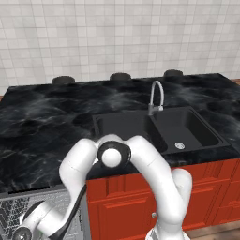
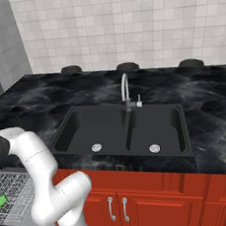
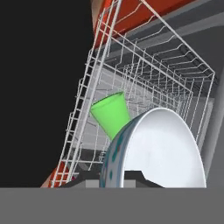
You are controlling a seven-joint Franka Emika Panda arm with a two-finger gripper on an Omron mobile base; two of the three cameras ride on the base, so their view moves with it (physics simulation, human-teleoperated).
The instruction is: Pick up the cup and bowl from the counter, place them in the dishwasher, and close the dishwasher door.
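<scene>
My gripper (image 3: 114, 180) is shut on the rim of the white bowl (image 3: 162, 148), which stands on edge right in front of the hand camera, over the dishwasher's grey wire rack (image 3: 144, 65). The bowl's outer rim is bluish with teal spots. Just behind it, the green cup (image 3: 111, 114) lies tilted inside the rack, and a sliver of the cup (image 2: 0, 201) also shows in the right base view. My arm (image 1: 79, 164) bends down to the lower left, over the pulled-out rack (image 1: 18, 206) below the black counter (image 1: 47, 117). The dishwasher door is out of view.
A matte black double sink (image 1: 159, 129) with a chrome faucet (image 1: 156, 96) is set in the counter to the right of the rack. Red cabinet fronts (image 1: 122, 206) run below it. Three dark round objects (image 1: 120, 76) sit along the tiled back wall.
</scene>
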